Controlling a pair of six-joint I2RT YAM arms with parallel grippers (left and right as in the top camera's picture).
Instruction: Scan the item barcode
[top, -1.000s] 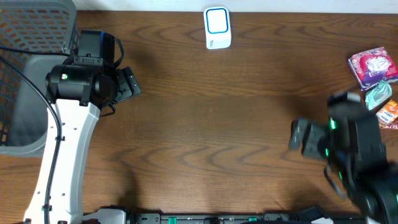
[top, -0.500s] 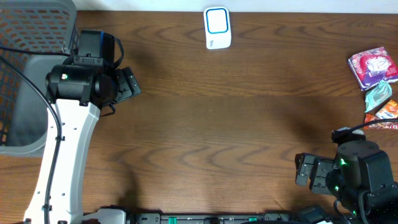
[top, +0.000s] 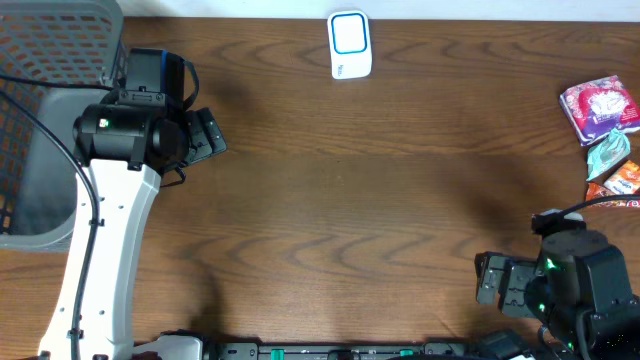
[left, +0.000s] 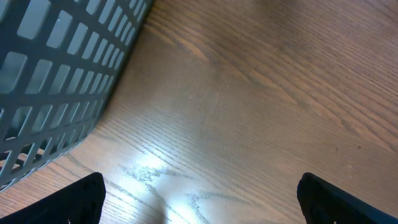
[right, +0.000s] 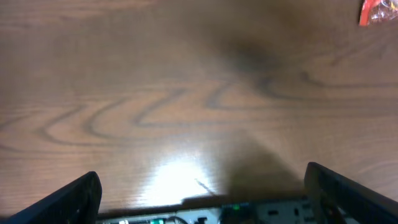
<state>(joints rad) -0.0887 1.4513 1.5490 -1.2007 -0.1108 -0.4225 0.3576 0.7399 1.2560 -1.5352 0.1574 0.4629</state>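
The left gripper (top: 207, 135) and right gripper (top: 497, 283) both gape, holding nothing. The snack packets (top: 603, 125) crowd the table's (top: 400, 200) right edge, so a careless pinch could nudge neighbours off it.

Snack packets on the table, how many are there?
4, along the overhead view's right edge: pink packet farthest, then teal packet, then orange packet, red packet nearest. More may lie off-frame.

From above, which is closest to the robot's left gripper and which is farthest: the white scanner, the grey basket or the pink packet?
1. grey basket: right beside the left gripper, at the table's left end.
2. white scanner: at the far edge, near the middle.
3. pink packet: way over at the right end.
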